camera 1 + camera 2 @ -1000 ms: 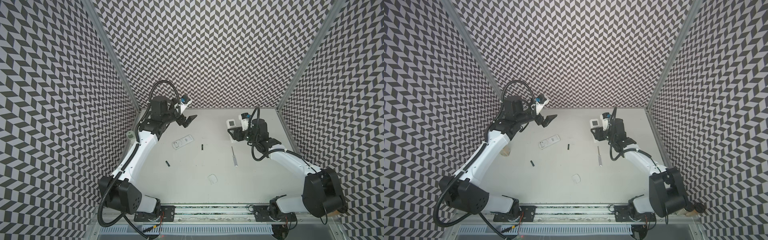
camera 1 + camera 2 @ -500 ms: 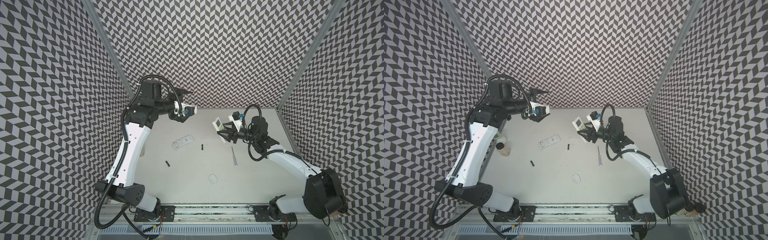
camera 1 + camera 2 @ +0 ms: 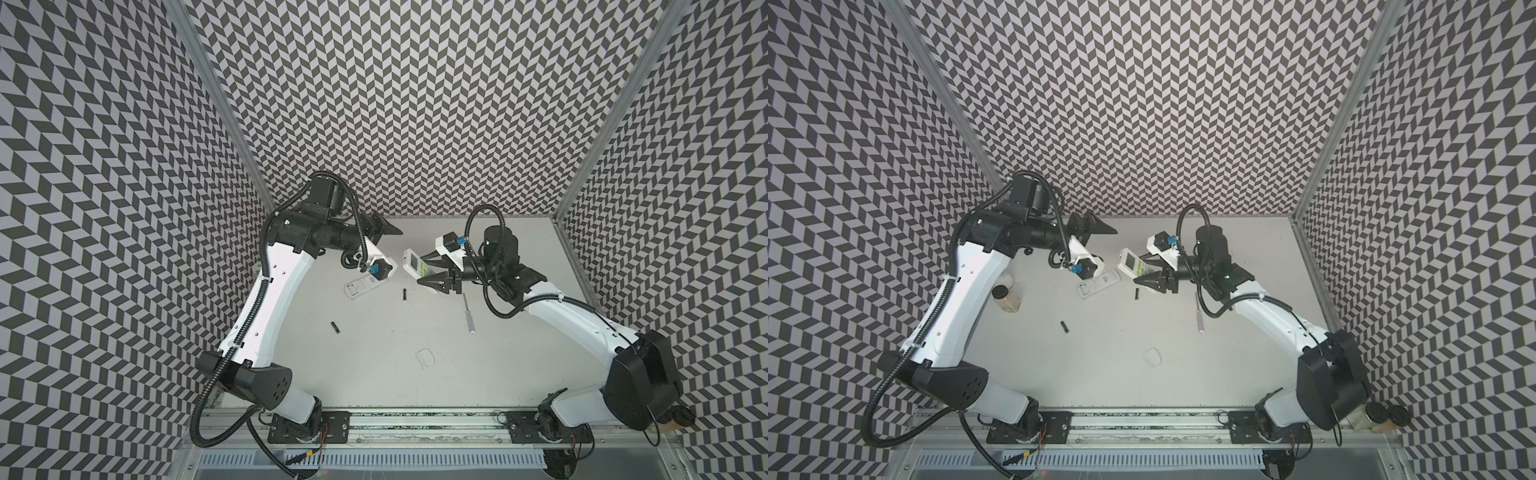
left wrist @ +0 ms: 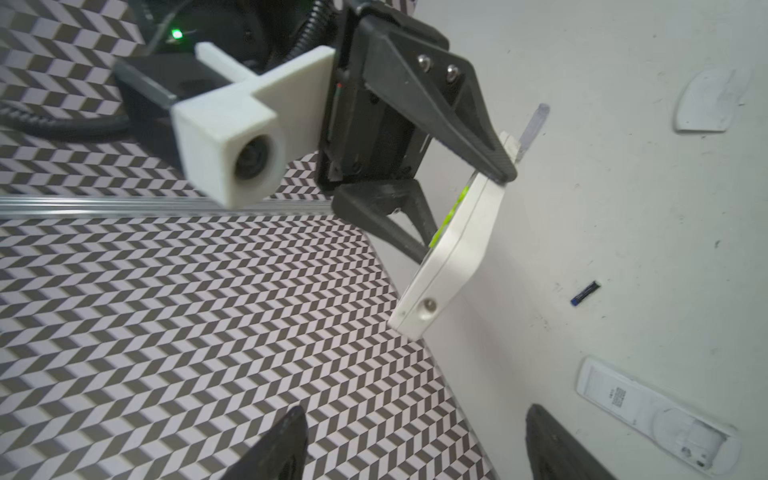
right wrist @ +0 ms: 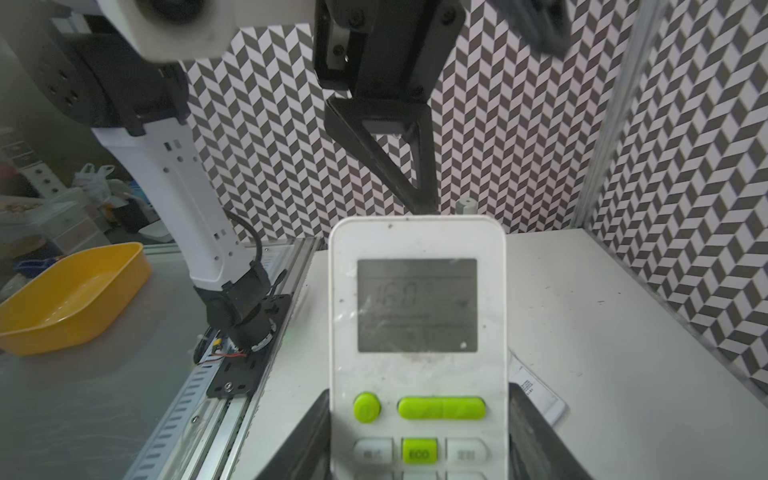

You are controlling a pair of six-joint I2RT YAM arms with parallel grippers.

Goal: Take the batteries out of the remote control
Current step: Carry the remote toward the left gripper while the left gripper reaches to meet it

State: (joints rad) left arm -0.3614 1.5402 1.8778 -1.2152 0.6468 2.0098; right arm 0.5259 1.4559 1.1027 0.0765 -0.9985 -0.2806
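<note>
My right gripper (image 3: 430,270) (image 3: 1148,272) (image 5: 419,399) is shut on a white remote control (image 3: 414,263) (image 3: 1129,262) (image 5: 417,307) with green buttons and holds it above the table, screen end toward the left arm. My left gripper (image 3: 388,227) (image 3: 1096,226) (image 4: 415,415) hovers open and empty just left of the held remote control (image 4: 453,245). Two black batteries lie loose on the table: one (image 3: 404,294) (image 3: 1136,293) (image 4: 585,293) below the held remote, another (image 3: 335,327) (image 3: 1064,327) further forward left. The held remote's battery bay is hidden.
A second white remote (image 3: 362,286) (image 3: 1098,283) (image 4: 656,419) lies back up with its bay open. A screwdriver (image 3: 468,313) (image 3: 1199,313) and a loose cover (image 3: 424,358) (image 3: 1152,357) lie mid-table. A jar (image 3: 1007,297) stands at the left wall. A yellow tub (image 5: 70,291) sits off the table.
My right gripper carried the remote leftward toward the middle and turned it upright. The left arm lifted its elbow and rolled its wrist, so its gripper now points at the remote.
</note>
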